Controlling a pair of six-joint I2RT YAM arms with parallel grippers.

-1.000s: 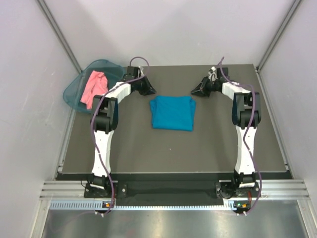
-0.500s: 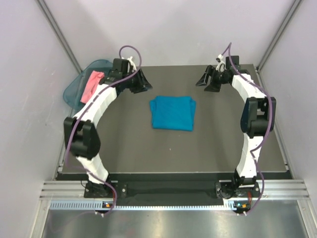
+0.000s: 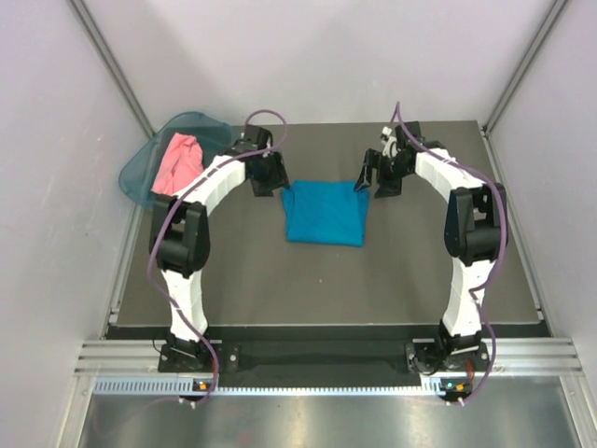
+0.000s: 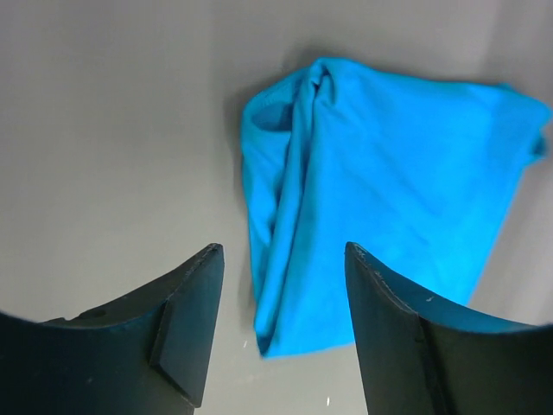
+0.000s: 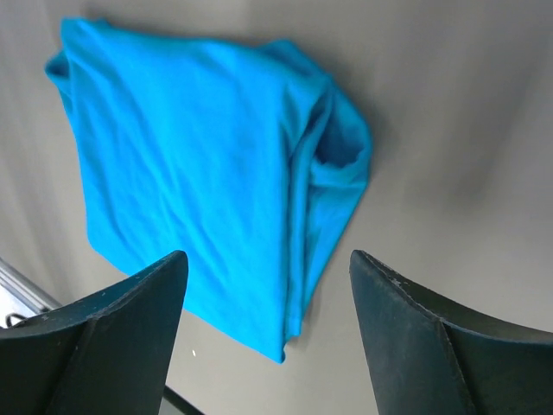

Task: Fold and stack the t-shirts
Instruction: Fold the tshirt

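Note:
The teal-blue t-shirt (image 3: 325, 213) lies folded into a small rectangle at the middle of the table. The salmon-pink t-shirt (image 3: 177, 163) is crumpled in the basket at the far left. My left gripper (image 3: 271, 177) hovers open just off the blue shirt's far left corner. The right gripper (image 3: 369, 177) hovers open at its far right corner. In the left wrist view the blue shirt (image 4: 389, 190) lies below the open left gripper (image 4: 282, 251), untouched. In the right wrist view the shirt (image 5: 199, 173) lies below the open right gripper (image 5: 268, 255), also untouched.
A teal plastic basket (image 3: 138, 173) sits tilted over the table's far left corner. The dark table (image 3: 280, 280) is bounded by light walls and metal frame rails on both sides. Purple cables loop above both arms.
Both grippers drew back toward the far edge, then came in again to the blue shirt's far corners. Their jaws opened wider. The folded shirt has not moved.

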